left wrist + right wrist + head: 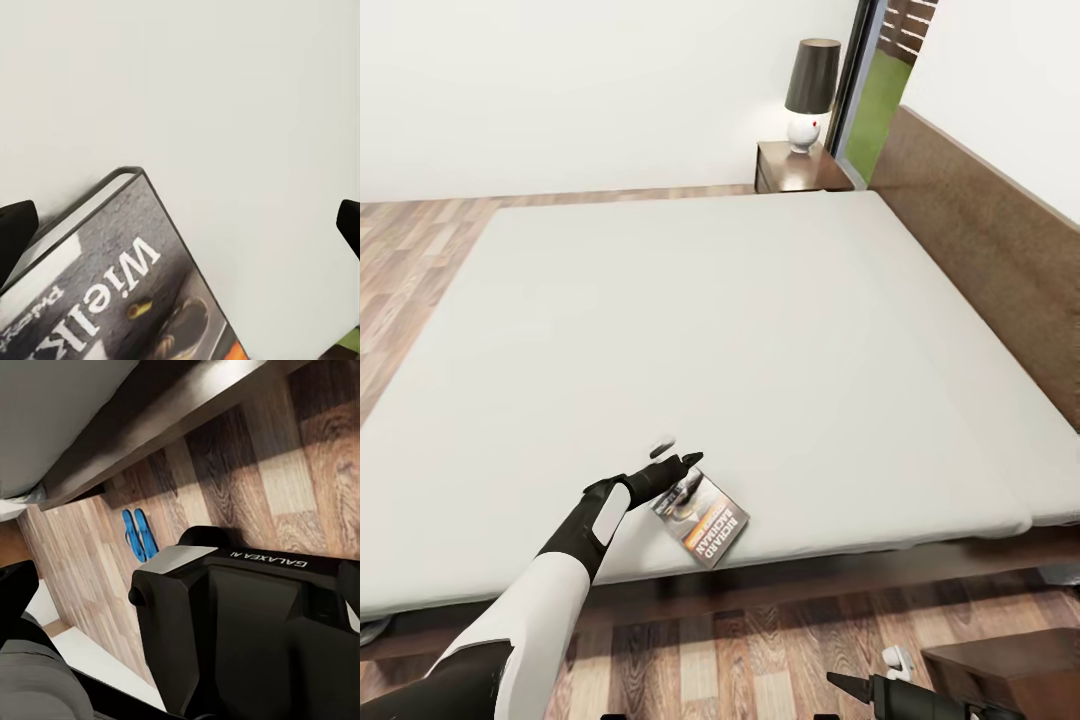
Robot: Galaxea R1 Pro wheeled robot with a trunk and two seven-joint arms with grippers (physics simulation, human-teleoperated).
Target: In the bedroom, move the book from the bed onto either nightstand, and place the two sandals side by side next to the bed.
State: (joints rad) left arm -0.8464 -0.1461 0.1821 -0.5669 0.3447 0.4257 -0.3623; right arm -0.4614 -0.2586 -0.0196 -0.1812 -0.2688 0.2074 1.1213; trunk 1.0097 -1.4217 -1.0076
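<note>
My left gripper (678, 462) is black on a white forearm. Beside it, the book (702, 518) has a grey-dark photo cover, an orange band and white letters. The mattress (690, 340) is plain light grey, its frame (1000, 240) dark brown. The sandals (140, 534) are bright blue on the brown-planked floor (247, 472).

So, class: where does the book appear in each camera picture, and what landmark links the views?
Head view: the book lies near the mattress's front edge, beside the left gripper.
Left wrist view: its cover sits between the fingertips.
Right wrist view: not in it.
Shared landmark: the grey mattress.
</note>
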